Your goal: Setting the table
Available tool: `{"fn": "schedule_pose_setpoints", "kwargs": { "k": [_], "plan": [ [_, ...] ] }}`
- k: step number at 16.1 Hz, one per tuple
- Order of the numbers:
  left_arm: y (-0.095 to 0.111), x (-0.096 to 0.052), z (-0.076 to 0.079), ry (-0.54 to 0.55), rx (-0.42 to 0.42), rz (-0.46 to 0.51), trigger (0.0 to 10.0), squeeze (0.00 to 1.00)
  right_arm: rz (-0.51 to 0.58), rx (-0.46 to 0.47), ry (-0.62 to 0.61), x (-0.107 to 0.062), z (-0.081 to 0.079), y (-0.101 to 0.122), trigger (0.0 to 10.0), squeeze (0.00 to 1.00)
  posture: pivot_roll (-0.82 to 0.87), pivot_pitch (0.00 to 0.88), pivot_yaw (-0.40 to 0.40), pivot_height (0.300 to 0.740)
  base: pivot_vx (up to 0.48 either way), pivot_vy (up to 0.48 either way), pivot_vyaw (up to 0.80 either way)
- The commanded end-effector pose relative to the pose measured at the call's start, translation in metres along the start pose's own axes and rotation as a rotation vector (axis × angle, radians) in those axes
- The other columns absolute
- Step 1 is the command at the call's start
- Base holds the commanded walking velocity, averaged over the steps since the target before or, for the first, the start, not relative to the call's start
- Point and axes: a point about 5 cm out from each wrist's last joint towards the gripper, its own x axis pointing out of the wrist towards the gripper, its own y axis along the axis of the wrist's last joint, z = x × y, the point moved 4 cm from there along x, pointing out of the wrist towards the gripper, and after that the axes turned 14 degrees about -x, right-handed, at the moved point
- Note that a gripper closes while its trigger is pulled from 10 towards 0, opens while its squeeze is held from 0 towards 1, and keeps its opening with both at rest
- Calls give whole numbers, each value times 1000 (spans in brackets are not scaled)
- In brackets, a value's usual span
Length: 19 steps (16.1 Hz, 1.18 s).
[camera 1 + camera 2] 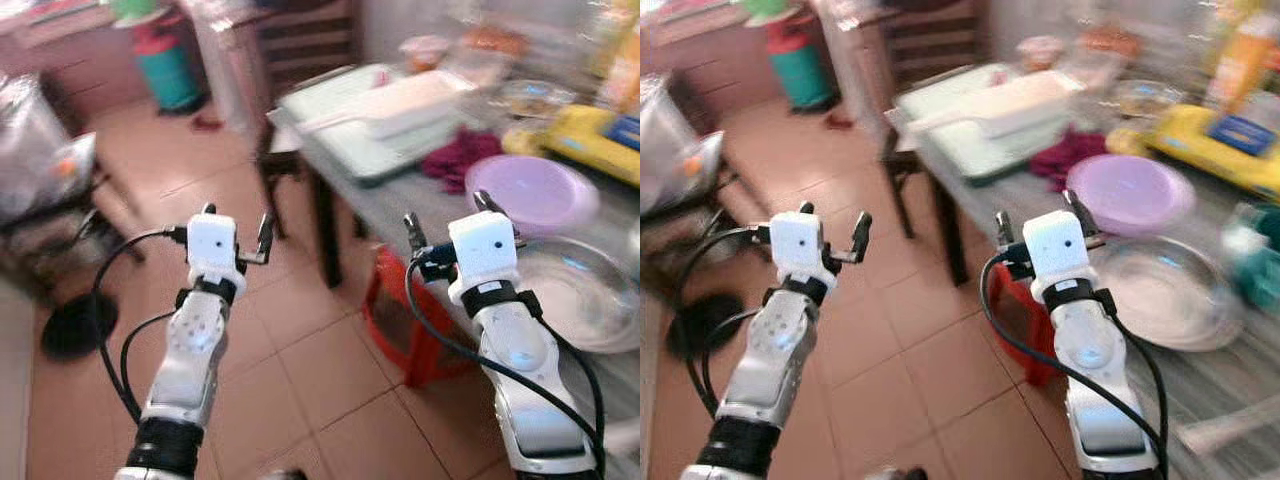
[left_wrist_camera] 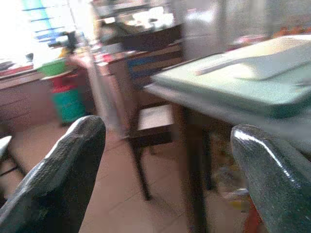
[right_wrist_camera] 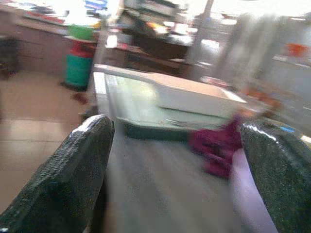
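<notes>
- Table point(image 1: 400, 205): grey, wood-grained top on dark legs; its near corner stood between the two arms.
- Bowl point(image 1: 530, 190): round, lilac, translucent plastic, just inside the table's front edge.
- Bowl point(image 1: 580, 290): wide, shiny metal, at the front edge beside the lilac bowl.
- Cloth point(image 1: 455, 157): crumpled, magenta, beyond the lilac bowl.
- Tray point(image 1: 345, 125): flat, pale green, at the far corner.
- Left gripper point(image 1: 236, 232): over tiled floor, fingers spread wide, empty.
- Right gripper point(image 1: 447, 222): above the front edge, fingers wide apart, empty.
</notes>
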Motion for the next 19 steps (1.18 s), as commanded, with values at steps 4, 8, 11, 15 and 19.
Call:
{"fn": "schedule_pose_setpoints", "kwargs": {
  "k": [4, 8, 11, 15, 19],
  "plan": [
    [-4, -4, -20, 85, 30, -3, 10000, 0, 34, 19, 52, 2, -12, 7, 10000, 0, -107, 82, 83, 740, 0, 0, 800],
    [-35, -16, -39, 162, 58, -117, 10000, 0, 13, 55, 104, 6, -27, -4, 10000, 0, -72, 62, 66, 740, 0, 0, 800],
    [-70, -37, -51, 197, 71, -250, 10000, 0, -53, 103, 138, 2, -41, -27, 10000, 0, -54, 54, 61, 740, 0, 0, 800],
    [-114, -62, -53, 183, 86, -405, 10000, 0, -199, 139, 169, -15, -62, -79, 10000, 0, -21, 33, 42, 740, 0, 0, 200],
    [-165, -96, -48, 130, 115, -639, 10000, 0, -522, 165, 246, -48, -85, -162, 10000, 0, -56, 0, 3, 740, 0, 0, 0]
  ]
}}
